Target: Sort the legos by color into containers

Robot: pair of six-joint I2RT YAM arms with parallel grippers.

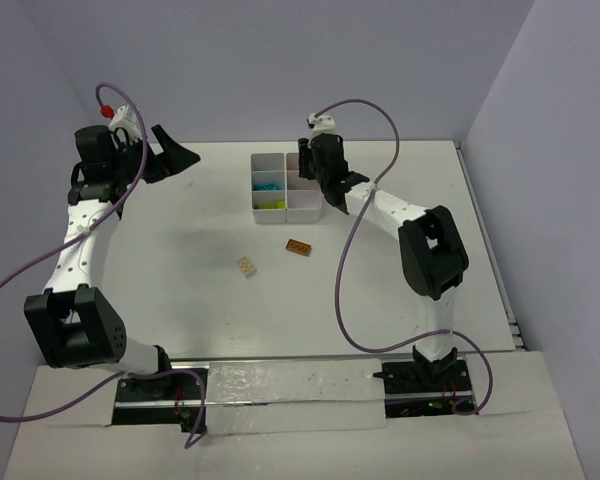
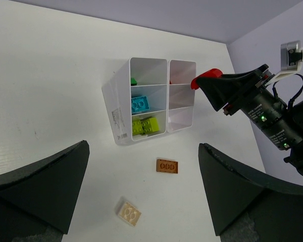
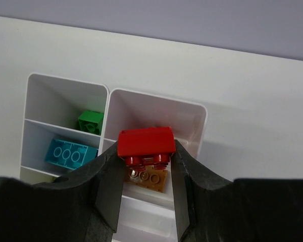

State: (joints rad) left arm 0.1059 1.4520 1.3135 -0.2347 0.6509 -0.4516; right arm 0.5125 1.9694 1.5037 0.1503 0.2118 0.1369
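1. Lying nearest on the table (image 1: 160, 270) is a tan brick (image 1: 246, 267). Just past it is an orange-brown brick (image 1: 299, 246). Both are loose and apart from the tray.
2. These bricks look small, hard and light. Their sides are smooth, so I think they could slip. Pinching the two flat sides, not the bumpy top, looks like the best hold.
3. Next comes the white tray (image 2: 116, 108) with six little boxes. In its left row sit lime bricks (image 2: 145, 125) nearest, a cyan brick (image 2: 140, 104) in the middle and a green brick (image 3: 91, 121) farthest.
4. The right gripper (image 3: 144, 161) hangs over the tray's right row. Its fingers pinch a red brick (image 3: 144, 141) tight by its two sides, with the bumps pointing down.
5. The red brick is up in the air, not yet in a box. A brownish brick (image 3: 150, 179) lies in a box under it. I cannot tell just which box the red one is over.
6. Far off on the left, the left gripper (image 1: 173, 155) has its fingers spread wide apart. Nothing is between them.
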